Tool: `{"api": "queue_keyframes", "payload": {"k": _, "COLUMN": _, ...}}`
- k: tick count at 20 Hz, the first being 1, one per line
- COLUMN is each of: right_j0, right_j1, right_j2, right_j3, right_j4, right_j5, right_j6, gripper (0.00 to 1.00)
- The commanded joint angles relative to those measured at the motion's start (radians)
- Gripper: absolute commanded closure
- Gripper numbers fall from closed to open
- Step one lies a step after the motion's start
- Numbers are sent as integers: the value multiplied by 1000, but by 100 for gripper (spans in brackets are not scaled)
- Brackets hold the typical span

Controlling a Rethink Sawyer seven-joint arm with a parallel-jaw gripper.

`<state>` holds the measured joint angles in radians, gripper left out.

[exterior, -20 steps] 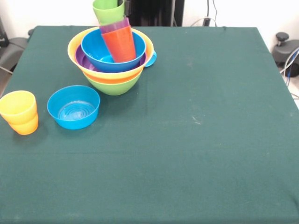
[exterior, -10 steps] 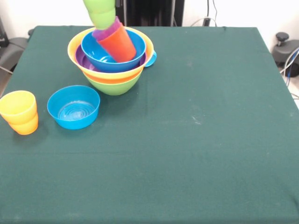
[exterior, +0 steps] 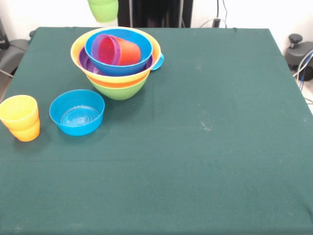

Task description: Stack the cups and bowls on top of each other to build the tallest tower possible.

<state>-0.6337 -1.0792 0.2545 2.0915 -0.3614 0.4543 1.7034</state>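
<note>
The tower point(exterior: 117, 63) has a lime green bowl point(exterior: 119, 90) as its base, with the yellow bowl point(exterior: 78, 51), purple bowl point(exterior: 84, 61) and big blue bowl point(exterior: 122, 68) nested in it. A purple cup nested in an orange cup lies on its side in the blue bowl, mouth to the left. A green cup point(exterior: 103, 10) hangs in the air at the top edge, up and left of the tower. The gripper itself is out of view above the edge.
A smaller blue bowl point(exterior: 77, 111) stands left of centre. A yellow cup point(exterior: 18, 111) stands at the table's left edge. A light blue cup point(exterior: 158, 61) peeks out behind the tower's right side.
The green cup has risen up and to the left, off the cup stack. The orange and purple cups, which leaned upright in the blue bowl, have tipped over onto their side.
</note>
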Motion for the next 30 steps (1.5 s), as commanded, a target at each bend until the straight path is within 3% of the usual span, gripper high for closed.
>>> {"api": "queue_keyframes", "payload": {"k": 1, "right_j0": 34, "right_j1": 27, "right_j2": 49, "right_j3": 20, "right_j4": 17, "right_j5": 95, "right_j6": 18, "gripper": 100}}
{"api": "queue_keyframes", "payload": {"k": 12, "right_j0": 33, "right_j1": 46, "right_j2": 50, "right_j3": 29, "right_j4": 15, "right_j5": 55, "right_j6": 33, "gripper": 100}}
{"api": "queue_keyframes", "payload": {"k": 30, "right_j0": -16, "right_j1": 157, "right_j2": 69, "right_j3": -62, "right_j4": -19, "right_j5": 12, "right_j6": -7, "gripper": 100}}
